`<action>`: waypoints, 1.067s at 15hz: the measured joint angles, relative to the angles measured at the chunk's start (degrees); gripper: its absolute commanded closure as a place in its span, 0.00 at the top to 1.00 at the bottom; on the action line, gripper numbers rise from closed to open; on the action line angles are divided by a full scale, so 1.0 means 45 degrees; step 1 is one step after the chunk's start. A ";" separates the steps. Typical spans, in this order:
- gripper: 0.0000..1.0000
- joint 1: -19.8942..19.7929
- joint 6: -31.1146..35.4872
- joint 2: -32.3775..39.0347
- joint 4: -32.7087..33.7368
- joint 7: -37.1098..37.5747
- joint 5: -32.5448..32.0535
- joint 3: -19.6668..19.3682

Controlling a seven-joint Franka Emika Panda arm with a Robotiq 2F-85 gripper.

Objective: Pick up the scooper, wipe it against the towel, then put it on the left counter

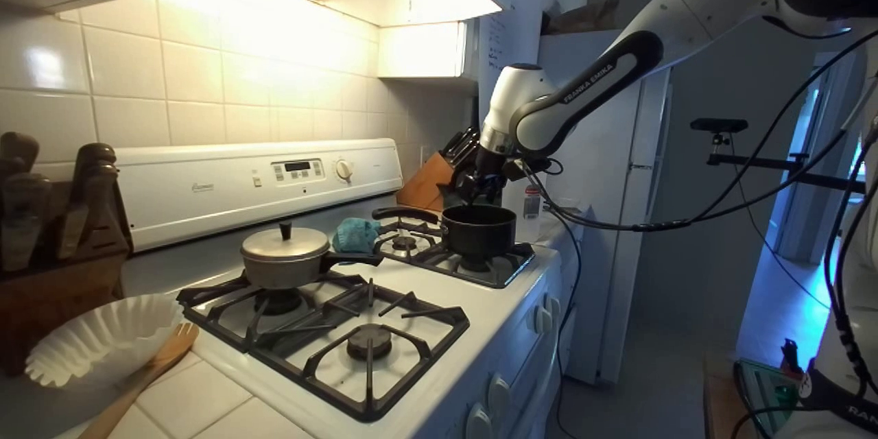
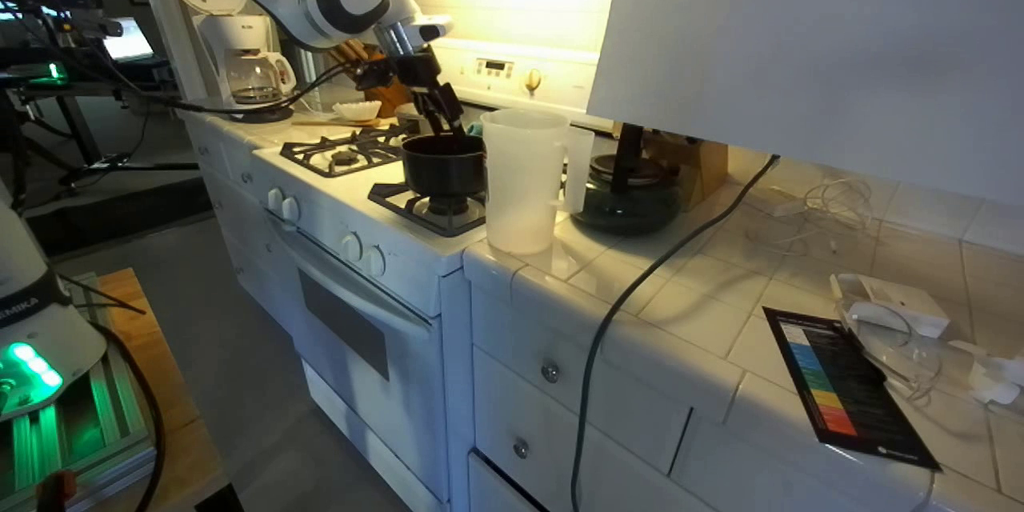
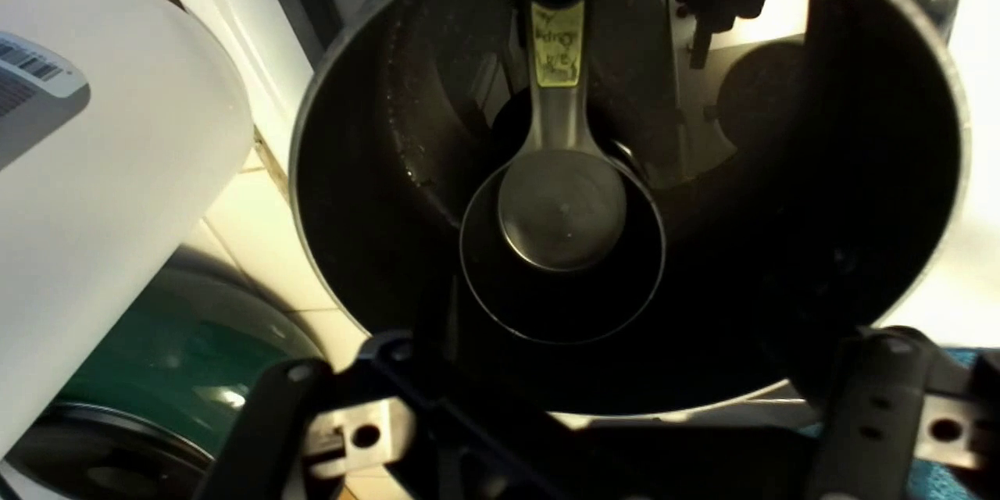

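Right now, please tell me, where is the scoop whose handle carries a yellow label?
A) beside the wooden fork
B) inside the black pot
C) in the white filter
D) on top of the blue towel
B, because the wrist view looks down into the black pot and shows the scoop, with its yellow label, lying there.

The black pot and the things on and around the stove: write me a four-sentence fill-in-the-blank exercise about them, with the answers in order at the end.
In the wrist view, the scooper carries a label coloured ____.
The scooper sits ____ the black pot.
The metal saucepan is covered by a ____.
Near the white coffee filter lies a tined wooden ____.

Missing words: yellow; inside; lid; fork.
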 measured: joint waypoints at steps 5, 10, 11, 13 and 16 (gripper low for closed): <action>0.95 0.0389 -0.0016 0.0956 0.0888 -0.0010 0.0000 -0.0355; 0.87 0.0904 -0.0062 0.1640 0.1483 -0.0018 0.0000 -0.0577; 0.86 0.1021 -0.0065 0.1716 0.1525 -0.0018 -0.0001 -0.0598; 0.85 0.1220 -0.0081 0.1828 0.1582 -0.0018 -0.0001 -0.0647; 0.87 0.1343 -0.0111 0.1910 0.1611 -0.0018 -0.0001 -0.0771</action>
